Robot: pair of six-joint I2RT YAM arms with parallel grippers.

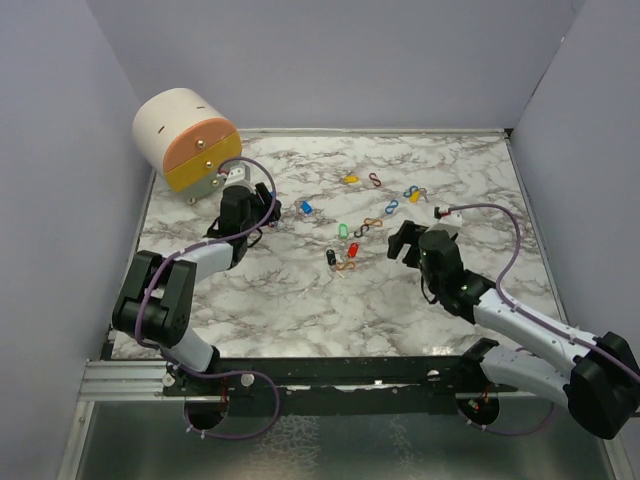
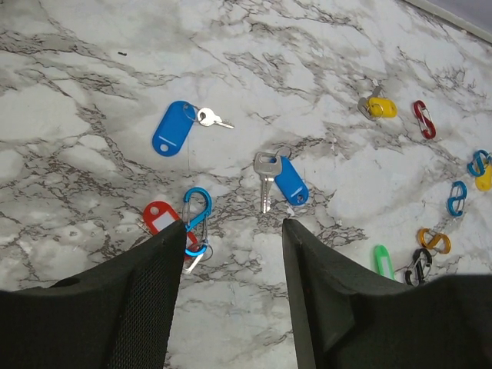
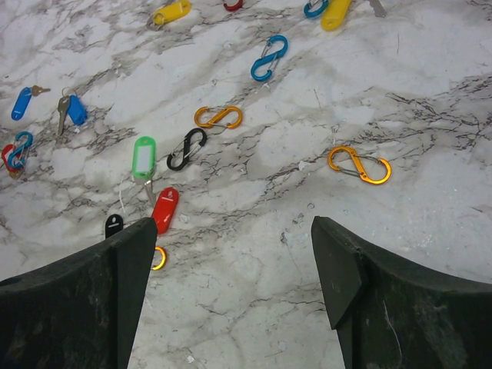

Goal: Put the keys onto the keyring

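Small key tags lie scattered on the marble table (image 1: 300, 300). In the left wrist view a blue tag (image 2: 171, 127) with a small key, a second blue tag (image 2: 290, 180) with a silver key and a red tag (image 2: 161, 217) joined to a blue clip (image 2: 197, 219) lie just ahead of my open, empty left gripper (image 2: 234, 231). In the right wrist view a green tag (image 3: 144, 157), a red tag (image 3: 164, 209) and a black tag (image 3: 114, 225) lie ahead-left of my open, empty right gripper (image 3: 234, 231). A yellow tag (image 3: 172, 12) lies farther off.
Loose S-shaped clips lie about: orange (image 3: 359, 164), orange (image 3: 217, 117), black (image 3: 187, 148), blue (image 3: 269, 58), red (image 2: 423, 120). A white and orange cylinder (image 1: 187, 138) stands at the back left, just behind the left gripper (image 1: 262, 205). Grey walls enclose the table.
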